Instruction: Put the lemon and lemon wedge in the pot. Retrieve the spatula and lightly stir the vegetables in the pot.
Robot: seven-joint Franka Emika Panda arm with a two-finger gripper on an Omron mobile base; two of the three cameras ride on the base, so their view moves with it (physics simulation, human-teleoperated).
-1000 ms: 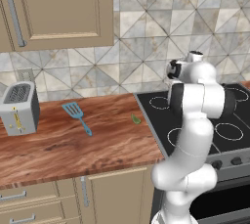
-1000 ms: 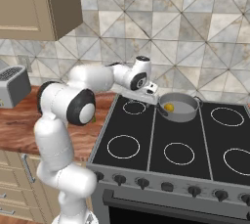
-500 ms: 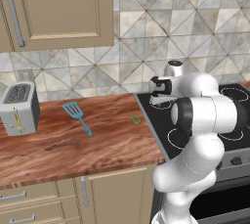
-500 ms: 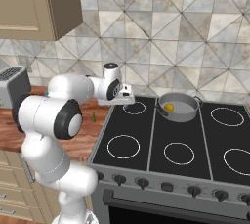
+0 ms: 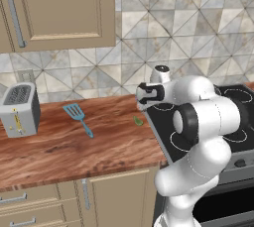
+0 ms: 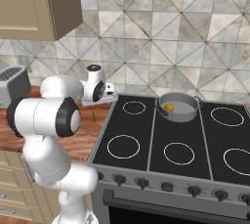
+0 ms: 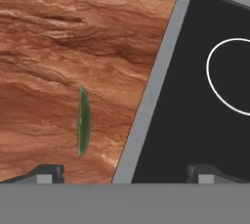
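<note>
The lemon (image 6: 169,106) lies inside the grey pot (image 6: 187,115) on the back middle burner. On the wooden counter, close to the stove's left edge, lies the thin green lemon wedge (image 5: 138,120) (image 6: 93,116) (image 7: 84,120). My gripper (image 5: 143,103) (image 6: 108,96) (image 7: 124,173) hangs open above the counter-stove seam. It is still well above the wedge and off to its right, and holds nothing. In the hand view the wedge lies near the left fingertip (image 7: 49,171). The light blue spatula (image 5: 77,117) rests flat on the counter, further left.
A silver toaster (image 5: 20,109) (image 6: 12,83) stands at the far left of the counter (image 5: 59,146). The black stove top (image 6: 161,145) with white burner rings fills the right side. Wall cabinets hang above, with a tiled wall behind.
The arm has swung left from beside the pot to above the counter's edge near the lemon wedge. The gripper stayed open. The lemon stays in the pot.
</note>
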